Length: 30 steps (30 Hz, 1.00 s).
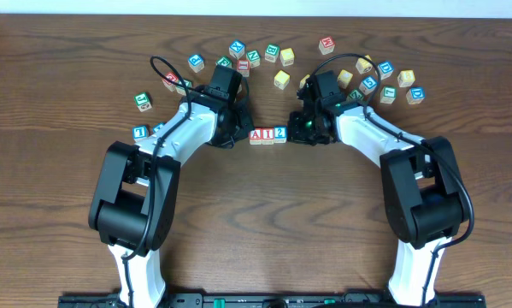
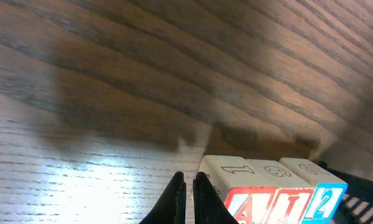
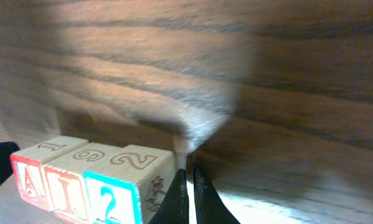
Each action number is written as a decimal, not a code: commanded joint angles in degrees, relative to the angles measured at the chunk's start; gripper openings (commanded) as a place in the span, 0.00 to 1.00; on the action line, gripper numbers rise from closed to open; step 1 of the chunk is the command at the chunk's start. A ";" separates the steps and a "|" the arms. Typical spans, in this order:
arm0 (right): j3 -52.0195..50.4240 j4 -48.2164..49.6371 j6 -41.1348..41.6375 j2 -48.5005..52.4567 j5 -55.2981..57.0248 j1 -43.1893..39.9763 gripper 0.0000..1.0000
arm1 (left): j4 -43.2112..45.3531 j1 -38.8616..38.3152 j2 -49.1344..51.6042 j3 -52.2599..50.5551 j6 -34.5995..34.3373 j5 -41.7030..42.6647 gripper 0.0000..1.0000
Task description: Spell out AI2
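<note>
Three cubes stand touching in a row on the wooden worktop [image 1: 256, 197], spelling AI2. The red-framed I cube [image 1: 267, 135] is in the middle. The red-framed A cube [image 1: 256, 135] sits against its left side and the blue-framed 2 cube [image 1: 279, 133] against its right.

The left gripper [image 2: 187, 186] is low over the worktop to the left of the I cube, just beside the A cube's outer face. Its fingers are pinched together with nothing between them. The right gripper [image 3: 187, 186] mirrors it on the other side of the I cube, just beside the 2 cube, also closed tight and empty. Whether either gripper touches the row cannot be told.

In both wrist views the three letter faces look toward the camera, and the pale faces next to them carry outlined digits.

Loose cubes [image 1: 273, 54] in blue, green, red and yellow lie scattered in an arc well beyond the I cube, on the side away from the arm bases. A few more lie far to its left, past the left arm.
</note>
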 commanded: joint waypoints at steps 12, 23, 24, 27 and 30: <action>0.50 7.56 -2.58 0.48 1.66 -1.03 0.01 | 0.15 2.60 0.48 -0.33 4.00 -7.19 0.07; 0.50 11.28 -6.73 0.50 -0.20 0.04 0.01 | 0.17 5.22 0.48 -0.33 6.91 -11.41 0.07; 0.50 11.30 -7.30 0.50 -0.63 0.22 0.01 | 0.17 5.22 0.48 -0.33 7.02 -11.74 0.08; 0.50 11.04 -9.05 0.50 -2.12 0.79 0.01 | 0.15 5.22 0.48 -0.33 7.04 -12.22 0.08; 0.50 10.84 -9.68 0.50 -2.12 0.96 0.01 | 0.15 5.22 0.48 -0.33 7.04 -12.22 0.08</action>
